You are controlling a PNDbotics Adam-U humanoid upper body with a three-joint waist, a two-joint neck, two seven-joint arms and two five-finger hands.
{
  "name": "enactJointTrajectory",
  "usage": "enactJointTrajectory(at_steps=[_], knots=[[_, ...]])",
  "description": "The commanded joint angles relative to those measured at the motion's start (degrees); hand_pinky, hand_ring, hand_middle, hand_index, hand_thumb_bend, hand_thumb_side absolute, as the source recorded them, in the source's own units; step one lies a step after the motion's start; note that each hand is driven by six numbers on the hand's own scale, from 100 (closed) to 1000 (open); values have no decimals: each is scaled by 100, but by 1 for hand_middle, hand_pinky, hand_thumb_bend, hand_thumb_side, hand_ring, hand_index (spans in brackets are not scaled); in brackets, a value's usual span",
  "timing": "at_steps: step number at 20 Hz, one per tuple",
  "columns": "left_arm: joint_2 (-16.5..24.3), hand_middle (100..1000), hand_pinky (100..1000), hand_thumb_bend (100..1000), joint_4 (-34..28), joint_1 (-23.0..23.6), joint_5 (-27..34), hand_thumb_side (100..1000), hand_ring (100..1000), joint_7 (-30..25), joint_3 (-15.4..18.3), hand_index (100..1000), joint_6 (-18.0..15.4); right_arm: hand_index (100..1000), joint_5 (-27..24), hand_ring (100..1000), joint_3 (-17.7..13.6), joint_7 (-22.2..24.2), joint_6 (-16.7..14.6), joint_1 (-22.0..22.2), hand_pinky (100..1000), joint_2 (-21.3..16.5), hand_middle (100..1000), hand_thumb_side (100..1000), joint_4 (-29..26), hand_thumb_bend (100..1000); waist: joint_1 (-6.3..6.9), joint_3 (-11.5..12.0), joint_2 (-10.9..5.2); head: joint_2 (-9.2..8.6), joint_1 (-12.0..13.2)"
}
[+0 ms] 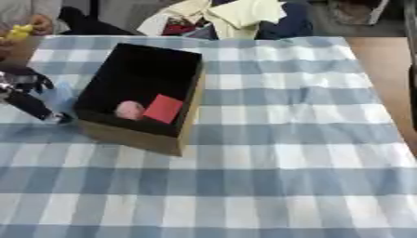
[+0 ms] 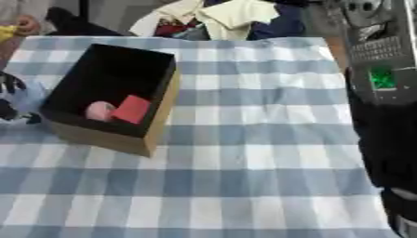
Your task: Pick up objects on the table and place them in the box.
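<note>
**Box Holding Two Objects at Upper Left**

In the upper left of the frame, an open brown cardboard box with a dark inside (image 1: 138, 76) is sitting askew on the desk covered with a blue-and-white checked cloth (image 1: 285, 153). Inside it, near its lower wall, a pale pink rounded object (image 1: 129, 110) is lying just beside a flat red square piece (image 1: 164, 108); the two are touching or nearly so.

At the left edge of the frame, the robot's left hand (image 1: 29, 95), black with silver parts, is hanging just beside the box's left wall. I cannot tell whether its fingers are straight or curled, and nothing is showing in it.

Down the right side of the right eye view, the robot's right hand (image 2: 389, 139) is filling the edge as a large black shape with silver parts.

Along the top of the frame, beyond the desk's far edge, a heap of cream and dark cloth (image 1: 232, 16) is lying.
</note>
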Motion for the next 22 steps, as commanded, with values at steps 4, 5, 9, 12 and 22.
enactJointTrajectory(at_steps=[4, 5, 9, 12, 22], knots=[[54, 765, 837, 441, -8, -116, -51, 676, 846, -20, 26, 902, 116, 926, 41, 935, -80, -30, 43, -24, 948, -66, 865, 998, -69, 100, 23, -1, -85, -91, 37], [48, 757, 834, 435, -3, -118, -73, 674, 842, -17, 25, 894, 125, 926, 37, 935, -82, -31, 47, -11, 949, -65, 865, 999, -66, 100, 24, -3, -81, -99, 38], [33, 740, 828, 434, 37, -110, -207, 666, 833, 6, 19, 879, 139, 923, 28, 935, -94, -22, 56, 24, 948, -70, 863, 1000, -54, 100, 26, -7, -69, -129, 50], [50, 760, 852, 483, 15, -116, -297, 667, 843, -11, 9, 904, 89, 920, 30, 933, -104, -34, 64, 40, 947, -78, 858, 1000, -57, 100, 18, 18, -65, -126, 45], [152, 847, 904, 568, -90, -285, -695, 659, 895, -20, 21, 991, -232, 911, 31, 929, -97, -27, 53, 98, 942, -106, 844, 1000, -44, 100, -1, 77, -89, -122, 36]])
